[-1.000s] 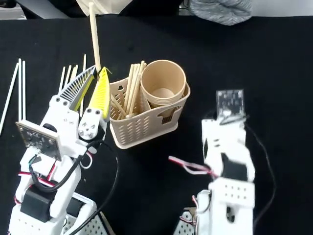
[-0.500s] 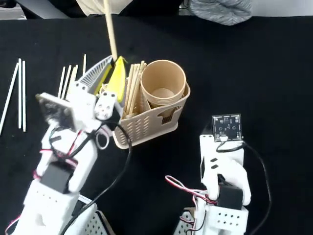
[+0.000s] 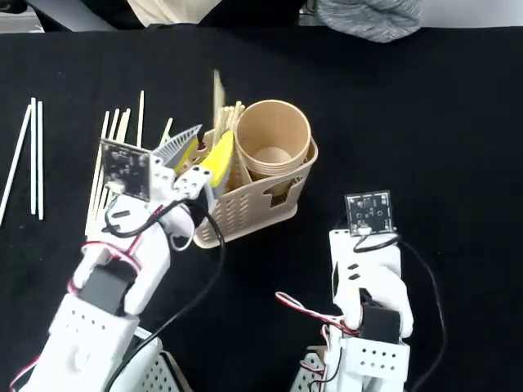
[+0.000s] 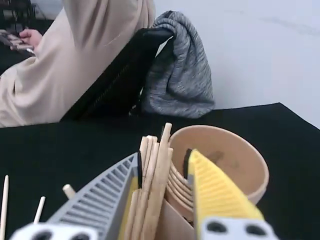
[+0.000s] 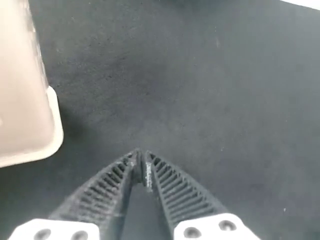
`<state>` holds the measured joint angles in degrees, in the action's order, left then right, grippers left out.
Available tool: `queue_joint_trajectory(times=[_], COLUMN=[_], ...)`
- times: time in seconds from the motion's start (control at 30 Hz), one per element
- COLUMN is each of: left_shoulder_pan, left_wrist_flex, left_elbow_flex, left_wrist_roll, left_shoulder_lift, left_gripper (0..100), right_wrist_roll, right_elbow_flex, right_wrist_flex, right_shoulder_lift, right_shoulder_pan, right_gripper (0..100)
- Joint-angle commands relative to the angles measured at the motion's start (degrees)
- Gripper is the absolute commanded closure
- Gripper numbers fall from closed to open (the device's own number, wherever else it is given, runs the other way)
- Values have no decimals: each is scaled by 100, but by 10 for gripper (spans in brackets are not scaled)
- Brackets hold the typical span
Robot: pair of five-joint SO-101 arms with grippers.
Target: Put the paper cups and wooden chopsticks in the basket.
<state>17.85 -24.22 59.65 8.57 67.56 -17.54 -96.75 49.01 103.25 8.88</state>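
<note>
A beige basket (image 3: 245,208) stands mid-table with stacked paper cups (image 3: 274,139) in its right half and a bundle of wooden chopsticks (image 3: 227,122) in its left half. My left gripper (image 3: 211,143) hangs open over that left half, its grey and yellow fingers astride the bundle. One chopstick (image 3: 216,88) stands upright between them, sticking out above the rest. In the left wrist view the gripper (image 4: 162,160) straddles the chopsticks (image 4: 152,175), with the cups (image 4: 225,160) beside it. My right gripper (image 5: 140,154) is shut and holds nothing, low over the black table near the basket's corner (image 5: 25,100).
Several loose chopsticks (image 3: 110,139) lie on the table left of the basket, and three pale sticks (image 3: 34,155) lie at the far left. The right arm (image 3: 368,269) stands right of the basket. A grey garment (image 3: 368,16) sits at the table's far edge.
My left arm swung right with the upright chopstick to above the basket, then its fingers opened and the chopstick dropped lower. The right arm drew back a little.
</note>
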Motion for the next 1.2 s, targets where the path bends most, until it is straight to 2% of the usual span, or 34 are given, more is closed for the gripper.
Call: queue_joint_trajectory(times=[0.0, 0.13, 0.27, 0.4, 0.6, 0.8, 0.93, 1.17], left_shoulder_pan=[-57, -971, -2695, -4127, -5332, -5886, -6097, -6079], left_wrist_flex=[-1073, -2013, -2796, -2831, -2435, -2040, -2180, -2831], left_elbow_flex=[-963, -1807, -2264, -2062, -1956, -2607, -3600, -5789], left_wrist_roll=[97, 141, 88, -624, -1591, -2725, -3182, -3613], left_shoulder_lift=[484, 949, 941, 422, -1231, -3393, -4923, -7596], left_gripper=[812, 814, 812, 812, 812, 812, 812, 811], right_wrist_roll=[-149, -158, -158, -158, -167, -167, -167, -167], right_elbow_flex=[22, 22, 22, 22, 22, 22, 22, 22], right_wrist_flex=[-88, -79, -70, -70, -70, -70, -70, -62], right_shoulder_lift=[409, 409, 409, 409, 409, 409, 409, 409], right_shoulder_pan=[-62, -62, -62, -62, -62, -62, -62, -62], right_gripper=[983, 983, 983, 983, 983, 983, 983, 983])
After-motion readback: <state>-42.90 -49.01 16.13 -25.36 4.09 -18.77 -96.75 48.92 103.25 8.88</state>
